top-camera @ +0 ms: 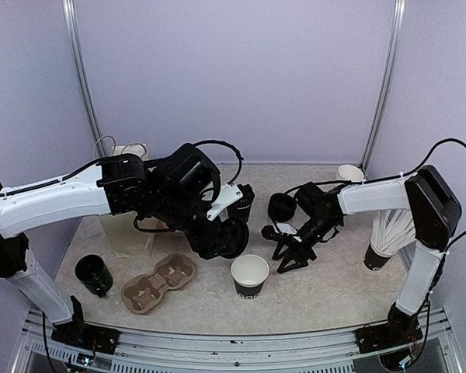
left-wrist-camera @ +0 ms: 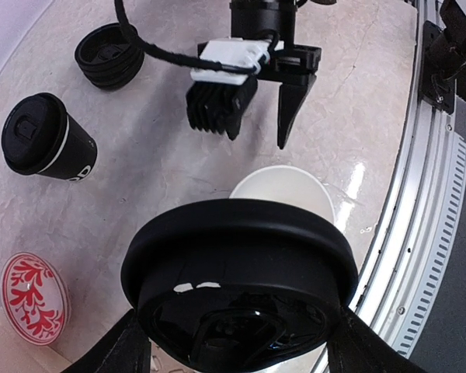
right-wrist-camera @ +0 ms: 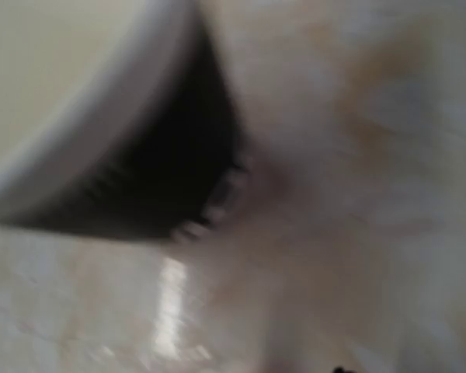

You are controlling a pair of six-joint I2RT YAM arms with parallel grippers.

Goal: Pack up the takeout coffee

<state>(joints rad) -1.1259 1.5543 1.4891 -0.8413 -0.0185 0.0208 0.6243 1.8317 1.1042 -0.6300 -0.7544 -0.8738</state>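
Left tool (left-wrist-camera: 237,353) is clamped on the round black lid (left-wrist-camera: 241,241), held close by the open paper cup (top-camera: 250,274) standing on the table (top-camera: 334,291) near its front edge. Right tool (top-camera: 290,260) — fingers apart, empty — hangs just beside the cup.

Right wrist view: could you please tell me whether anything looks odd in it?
It is badly blurred: only a pale curved rim, a dark patch and the marbled table show, so spills or damage cannot be judged.
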